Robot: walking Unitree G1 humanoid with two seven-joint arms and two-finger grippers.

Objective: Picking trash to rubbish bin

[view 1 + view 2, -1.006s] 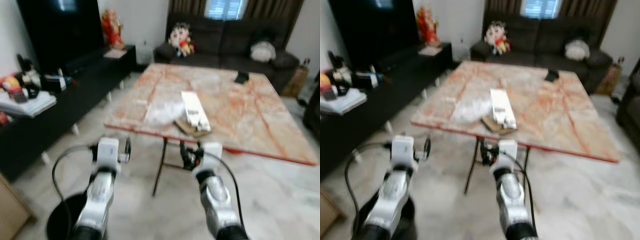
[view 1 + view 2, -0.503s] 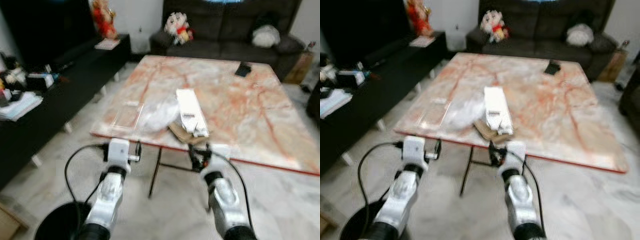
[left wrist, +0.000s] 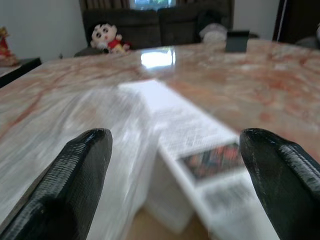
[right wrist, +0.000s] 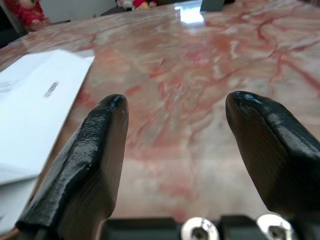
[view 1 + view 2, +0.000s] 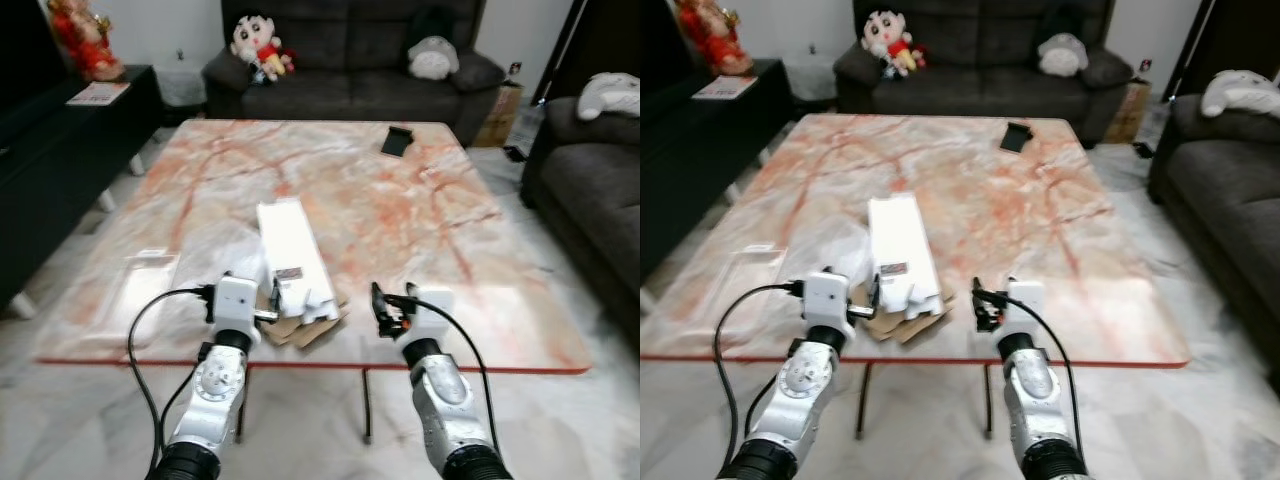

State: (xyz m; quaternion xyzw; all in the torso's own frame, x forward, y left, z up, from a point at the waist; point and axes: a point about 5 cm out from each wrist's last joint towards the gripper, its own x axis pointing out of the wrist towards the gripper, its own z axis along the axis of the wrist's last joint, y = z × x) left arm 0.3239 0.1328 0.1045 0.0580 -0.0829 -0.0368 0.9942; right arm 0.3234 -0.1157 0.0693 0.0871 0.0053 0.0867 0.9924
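**Both grippers at the near table edge, trash lying ahead**

I am standing at the near edge of a large marble table (image 5: pixel 400 215) with a pink and orange vein pattern and a red rim. A dark sofa (image 5: pixel 350 70) is sitting beyond the far edge, with a doll (image 5: pixel 258 42) and a grey cushion (image 5: pixel 432 62) resting on it. A second dark couch (image 5: pixel 590 190) is showing to my right, and a black cabinet (image 5: pixel 60 130) to my left.

The trash is lying on the near-left part of the table. A long white box (image 5: pixel 292 255) is resting lengthwise, its near end sitting on a piece of brown cardboard (image 5: pixel 300 328) that is reaching the table edge. A clear plastic bag (image 5: pixel 215 250) is lying crumpled against the box's left side, and a flat clear plastic tray (image 5: pixel 140 285) is lying further left. A small dark object (image 5: pixel 397 142) is resting on the far side of the table.

My left gripper (image 5: pixel 268 300) is hovering just before the near end of the white box, fingers (image 3: pixel 75 175) spread wide and holding nothing. My right gripper (image 5: pixel 392 308) is hovering over bare marble to the right of the box, fingers (image 4: pixel 95 155) likewise spread wide and empty.
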